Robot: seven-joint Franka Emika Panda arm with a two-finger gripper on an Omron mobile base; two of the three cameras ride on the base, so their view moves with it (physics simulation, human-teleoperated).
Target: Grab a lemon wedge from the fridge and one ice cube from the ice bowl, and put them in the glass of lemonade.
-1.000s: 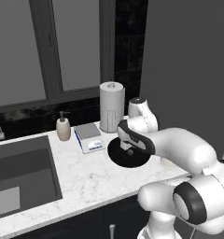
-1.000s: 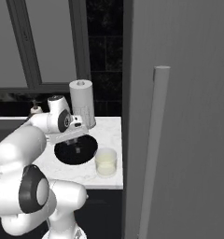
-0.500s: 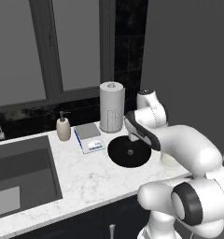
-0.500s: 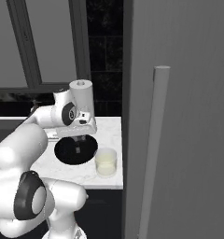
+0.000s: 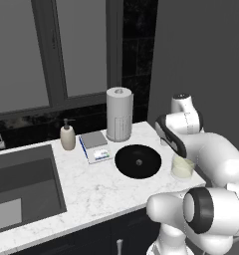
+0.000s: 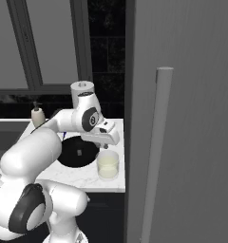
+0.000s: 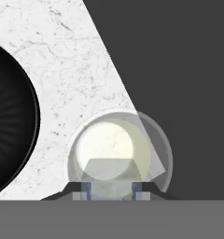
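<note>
Between the dark fingertips (image 7: 86,188) of my gripper (image 7: 112,189) sits a pale translucent ice cube (image 7: 109,172), and the gripper is shut on it. It hangs right above the glass of lemonade (image 7: 118,151), a clear tumbler with pale yellow liquid (image 6: 108,165) (image 5: 182,168) near the counter's right edge. The black ice bowl (image 5: 138,162) (image 6: 78,151) (image 7: 11,121) lies just left of the glass, with one small cube at its centre. The fridge (image 6: 192,118) stands shut on the right. The lemon wedge is out of view.
A tall white paper-towel roll (image 5: 119,114) stands behind the bowl, with a small scale (image 5: 95,147) and a soap dispenser (image 5: 67,135) to its left. A dark sink (image 5: 22,184) takes the counter's left end. The fridge's long bar handle (image 6: 156,152) rises close by.
The hand has swung right from over the black bowl to over the glass, carrying the ice cube. Bowl, glass and counter items have stayed put.
</note>
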